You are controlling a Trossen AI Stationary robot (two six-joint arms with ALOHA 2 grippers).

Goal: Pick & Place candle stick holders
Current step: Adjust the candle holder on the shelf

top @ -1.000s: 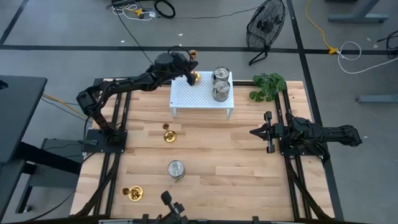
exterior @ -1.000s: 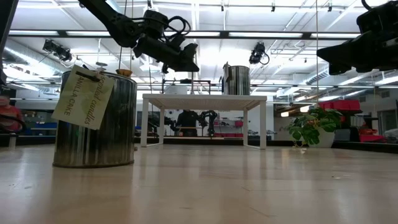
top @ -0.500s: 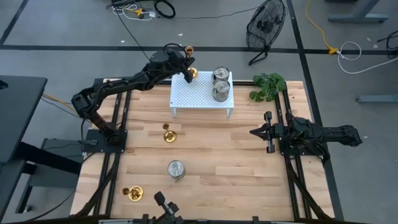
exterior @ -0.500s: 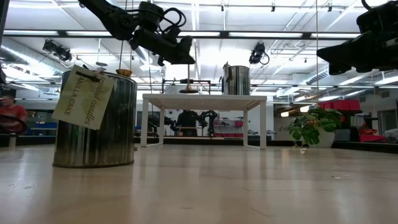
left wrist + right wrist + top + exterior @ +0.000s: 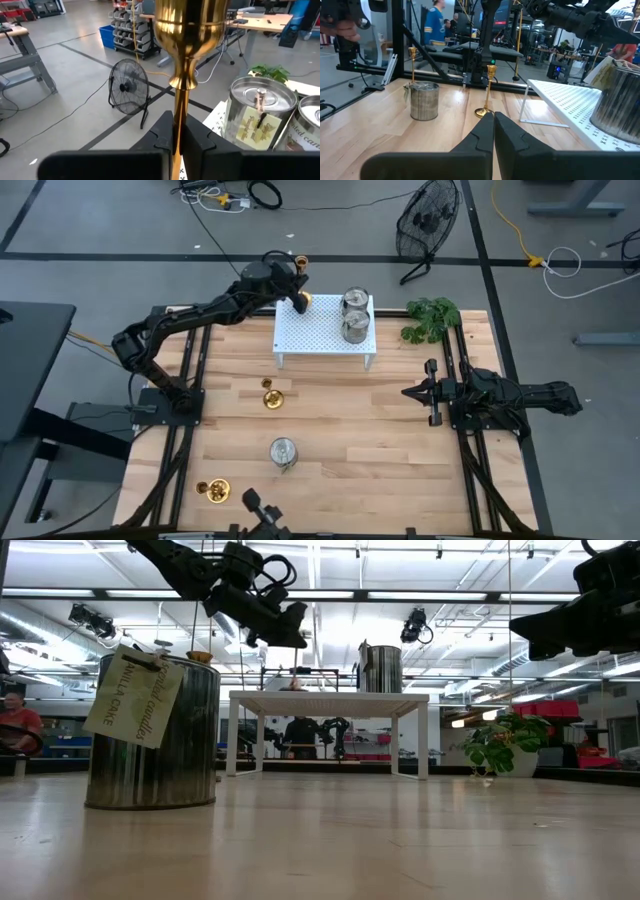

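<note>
Left gripper [image 5: 297, 292] over the far left corner of the white perforated rack [image 5: 320, 330], fingers [image 5: 197, 142] clamped on the slim stem of a gold candle stick holder [image 5: 186, 55], held upright with its cup on top. Two silver can candle holders [image 5: 354, 317] standing on the rack's right half, touching each other, paper tags on their sides. Near side of the rack, on the wooden table [image 5: 380, 440]: one gold holder with round base [image 5: 271, 395] just off the rack's left leg, a third silver can [image 5: 283, 451] farther toward the near edge, another gold holder [image 5: 214, 490] near the table's near left corner. Right gripper [image 5: 420, 391] pinched shut on nothing, parked to the rack's right, near the green leafy plant [image 5: 431, 317].
</note>
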